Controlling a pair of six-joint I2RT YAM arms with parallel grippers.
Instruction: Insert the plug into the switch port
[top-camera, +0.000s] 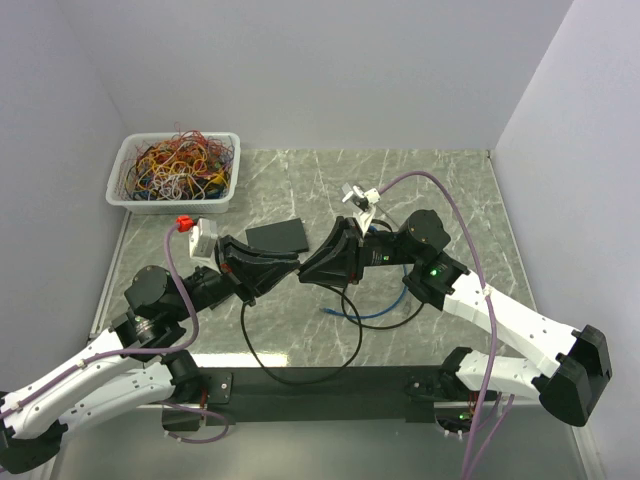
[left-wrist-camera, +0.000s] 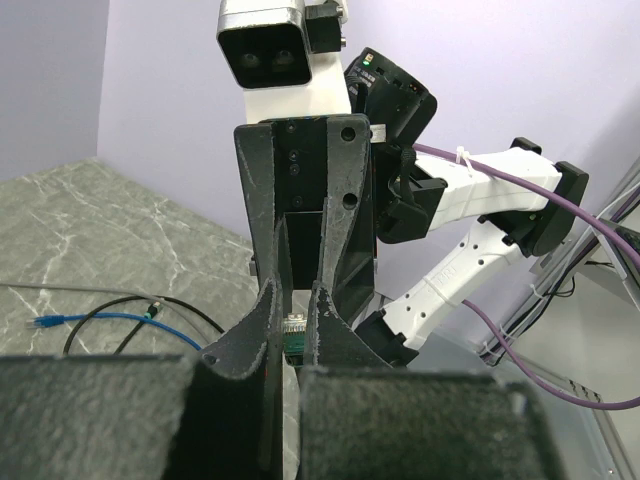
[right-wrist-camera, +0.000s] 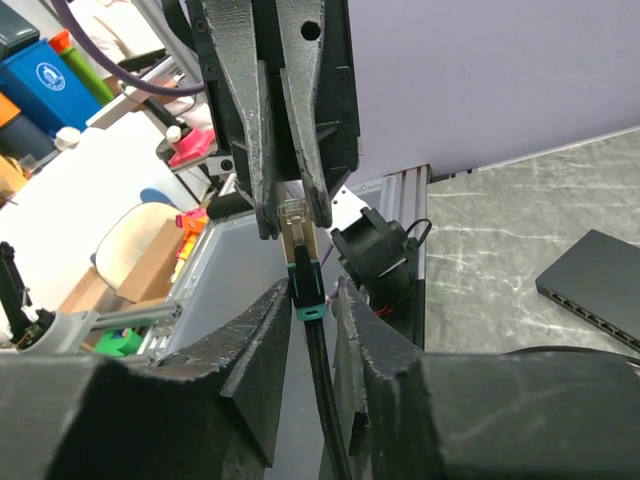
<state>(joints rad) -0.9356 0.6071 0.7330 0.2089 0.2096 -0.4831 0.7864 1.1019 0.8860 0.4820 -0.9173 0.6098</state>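
Top view: the switch (top-camera: 277, 236) lies flat on the tabletop (top-camera: 450, 190), with open marble beyond its far edge and to its right. The left jaws and right jaws meet tip to tip just nearer than the switch, and a black cable (top-camera: 300, 368) loops nearer still.

Left wrist: the left jaws pinch the plug (left-wrist-camera: 293, 335).

Right wrist: the plug hangs in the air, well apart from the switch and to its left in this view. The right jaws stand narrowly spread, flanking the teal boot (right-wrist-camera: 308, 298) with slim gaps.
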